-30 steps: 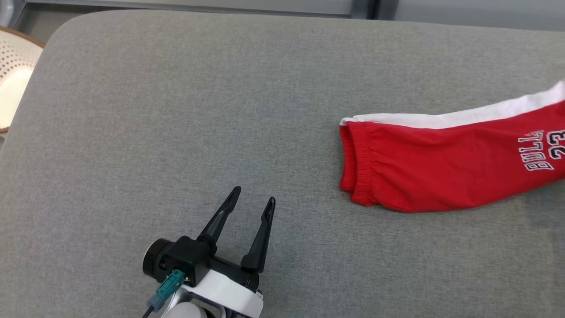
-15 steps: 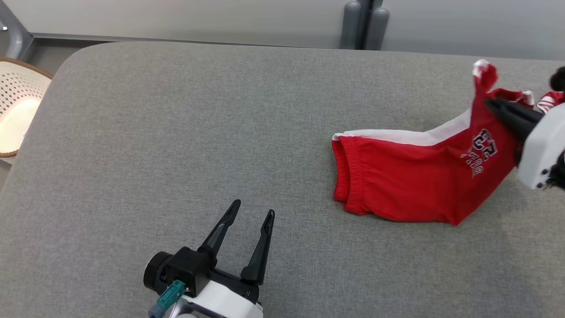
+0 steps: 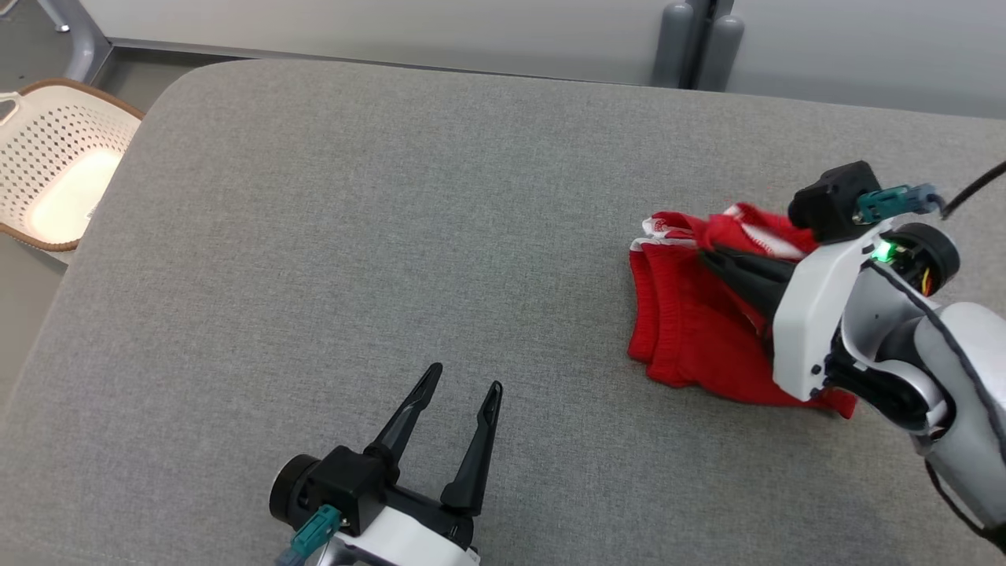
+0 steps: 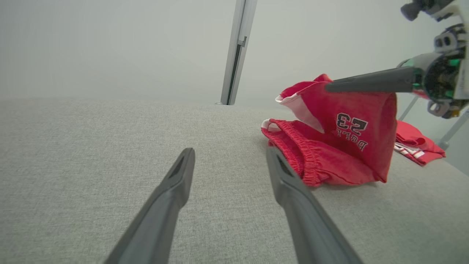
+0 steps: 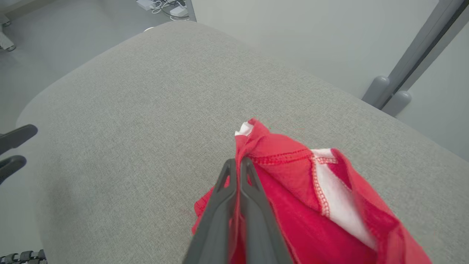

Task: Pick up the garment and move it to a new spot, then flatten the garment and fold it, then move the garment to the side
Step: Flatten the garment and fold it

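Observation:
The garment (image 3: pixel 692 330) is a pair of red shorts with a white side stripe and white lettering, lying on the grey padded table (image 3: pixel 393 236) at the right. My right gripper (image 3: pixel 707 255) is shut on its hem end, which it holds lifted and folded back over the elastic waistband (image 4: pixel 296 156). The right wrist view has the pinched red cloth (image 5: pixel 278 161) bunched at the fingertips of that gripper (image 5: pixel 238 163). My left gripper (image 3: pixel 464 377) stands open near the front edge, well left of the shorts, with nothing between its fingers (image 4: pixel 172 190).
A cream perforated laundry basket (image 3: pixel 55 165) stands on the floor off the table's left end. A grey wall with a vertical post (image 3: pixel 699 43) runs behind the table. Cables (image 5: pixel 161 5) lie on the floor beyond the far corner.
My right gripper has carried the hem end of the shorts leftward over the waistband, doubling the garment up. The head camera has shifted. The left gripper stayed put and open.

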